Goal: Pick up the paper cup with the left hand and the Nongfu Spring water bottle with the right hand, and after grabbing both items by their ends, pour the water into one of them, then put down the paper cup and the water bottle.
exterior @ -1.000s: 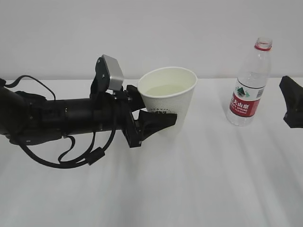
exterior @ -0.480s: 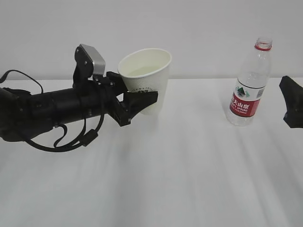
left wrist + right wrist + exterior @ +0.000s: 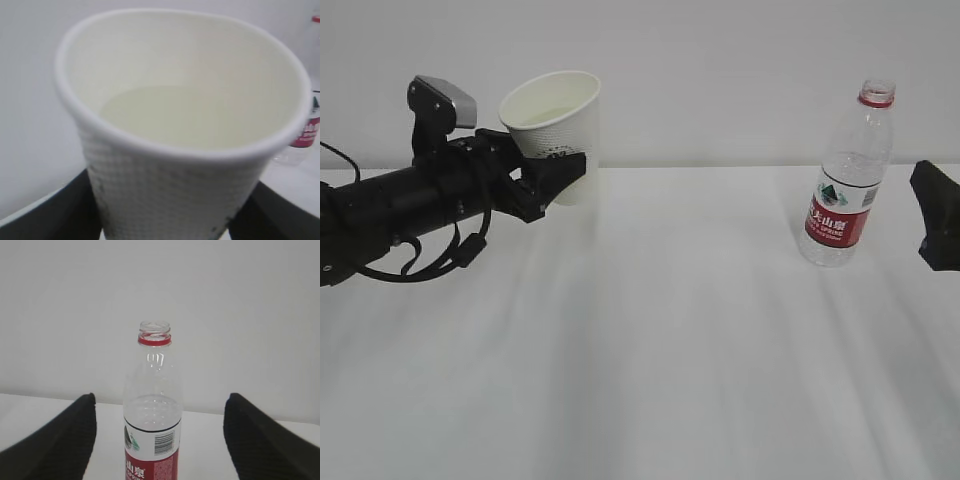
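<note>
Held the paper cup (image 3: pixel 555 122) aloft, far left of the Nongfu Spring water bottle (image 3: pixel 846 186) — left gripper (image 3: pixel 558 172) pinching its lower wall. Thin, crushable, holding the water (image 3: pixel 200 116) — needed gentle grip. Right gripper (image 3: pixel 160 440) spread, flanking the bottle untouched.

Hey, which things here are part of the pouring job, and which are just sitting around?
Part of the job:
- paper cup, held by the left gripper
- water in the cup
- water bottle, uncapped, standing on the table
- right gripper, open

Just there:
- white table; nothing else
</note>
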